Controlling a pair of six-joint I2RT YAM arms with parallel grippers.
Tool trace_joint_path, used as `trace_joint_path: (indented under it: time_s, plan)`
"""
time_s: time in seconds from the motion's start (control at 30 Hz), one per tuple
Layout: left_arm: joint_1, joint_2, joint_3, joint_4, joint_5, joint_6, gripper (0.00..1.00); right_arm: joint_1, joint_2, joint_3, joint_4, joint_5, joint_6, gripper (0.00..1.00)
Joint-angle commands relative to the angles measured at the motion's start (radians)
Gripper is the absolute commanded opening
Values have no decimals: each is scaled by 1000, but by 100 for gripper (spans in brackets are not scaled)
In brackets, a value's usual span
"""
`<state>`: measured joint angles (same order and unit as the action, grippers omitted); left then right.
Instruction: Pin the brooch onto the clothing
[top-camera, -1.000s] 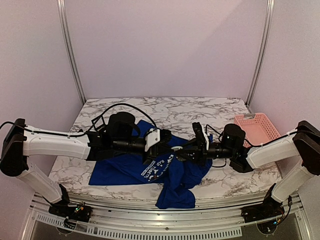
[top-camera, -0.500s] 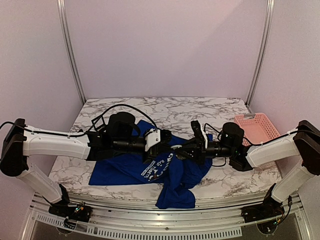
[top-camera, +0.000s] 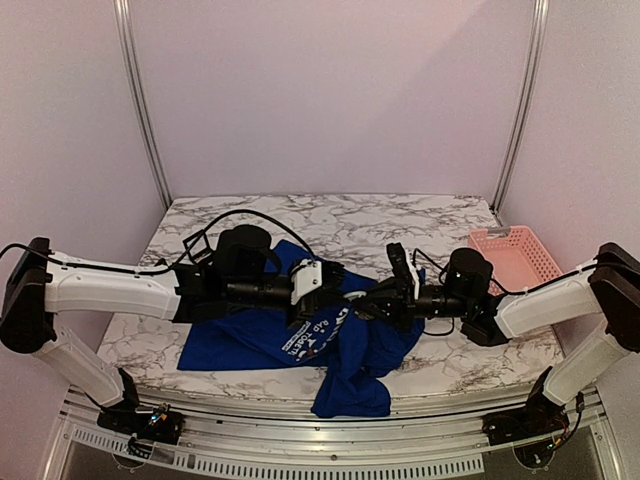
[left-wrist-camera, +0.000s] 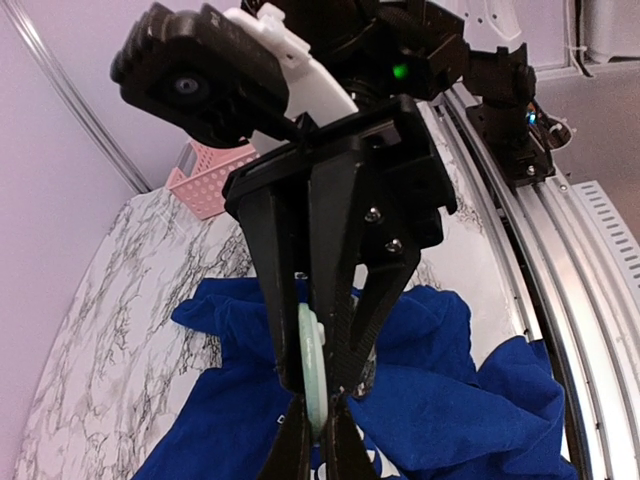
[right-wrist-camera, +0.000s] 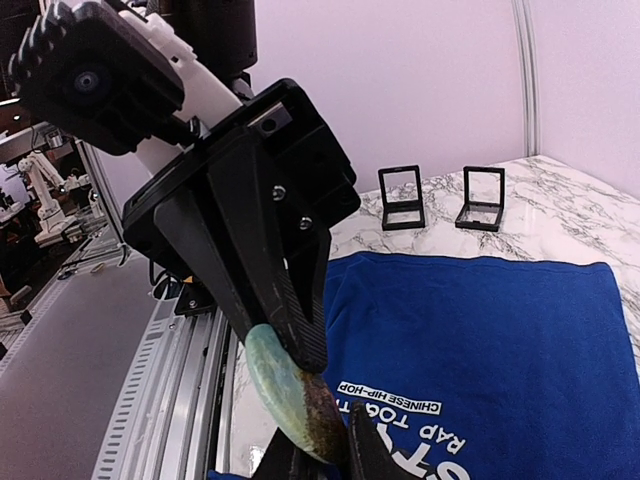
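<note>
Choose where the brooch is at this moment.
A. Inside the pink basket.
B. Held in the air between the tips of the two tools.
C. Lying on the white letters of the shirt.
B: the brooch, a pale green disc, is pinched by the left tool as the right tool closes on it above the blue shirt.

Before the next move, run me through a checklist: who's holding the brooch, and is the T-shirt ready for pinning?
1. Left gripper shut on the brooch: ok.
2. Right gripper pinching the same brooch: not yet, its fingers are still closing on it.
3. Brooch above the blue T-shirt: ok.
4. Brooch touching the fabric: cannot tell.
5. T-shirt lying flat: not ok. It is bunched, and one part hangs off the near edge of the marble table.
6. Pin clasp open: cannot tell, it is hidden.
</note>
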<state>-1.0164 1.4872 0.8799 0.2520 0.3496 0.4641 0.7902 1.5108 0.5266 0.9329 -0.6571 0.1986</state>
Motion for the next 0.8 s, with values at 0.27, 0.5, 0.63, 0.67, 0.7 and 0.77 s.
trace_joint_path:
  time_s: [0.27,0.5,0.63,0.67,0.7,0.77]
  plan:
    - [-22,-20,-9,-43,58,21,0,-49,-42,-31,21,32,-20,28]
    - [-22,-16,-11,-43,55,32,0,-49,-82,-31,-37,-17,-57,40]
    - [-23,-15,-37,-46,40,118,0,-66,-148,-21,-150,-61,-82,52]
    - [-22,-14,-53,-45,36,170,0,-80,-167,-17,-186,-61,-79,55]
    - [-23,-12,-71,-42,30,252,0,-96,-197,-15,-217,-54,-68,57]
    - [-28,-9,-108,-29,21,379,0,-128,-234,-12,-278,11,-32,59]
